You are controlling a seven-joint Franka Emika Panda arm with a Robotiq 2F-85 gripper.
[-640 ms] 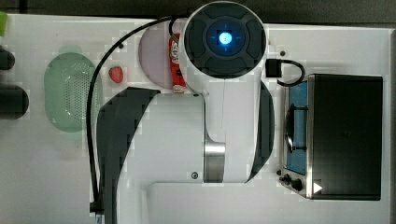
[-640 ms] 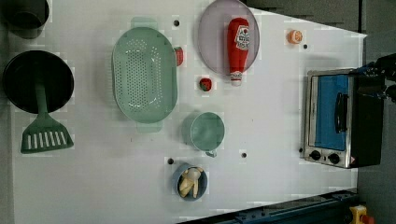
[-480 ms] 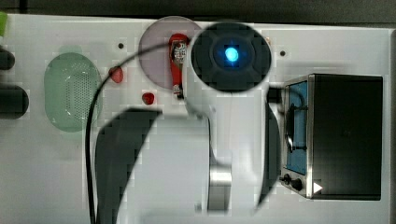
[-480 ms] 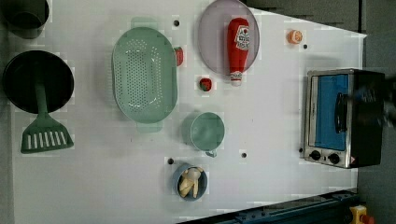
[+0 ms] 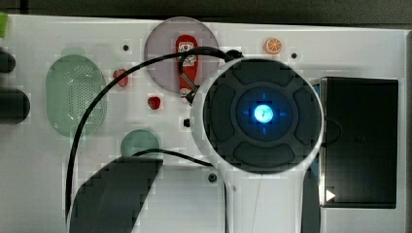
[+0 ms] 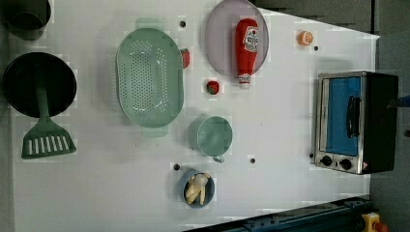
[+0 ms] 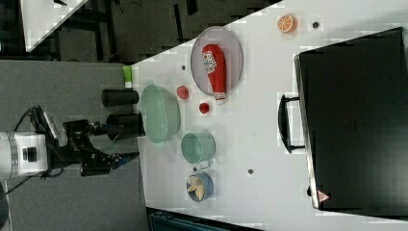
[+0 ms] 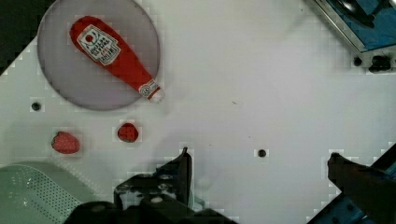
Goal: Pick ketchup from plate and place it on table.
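My fingers [image 8: 186, 170] are spread as wide as they go, and the gripper [image 8: 259, 156] is holding nothing. It hangs high over the white table [image 8: 261, 70], above a bare spot. Closest to it I see two small red berry pieces [image 8: 127, 132] lying on the table, with the green basket [image 8: 28, 191] beside them. Farther off is the big pale plate [image 8: 60, 88], and the ketchup [image 8: 114, 56] is lying flat on it. Its cap end pokes out over the rim, toward my gripper. In the left view, the plate is at the far top edge, left of the little oven [image 6: 355, 121]. I think I am at the very start: reaching for the bottle. Next I need to go over the plate, turn my fingers to go across the bottle's middle, come down, and then squeeze.
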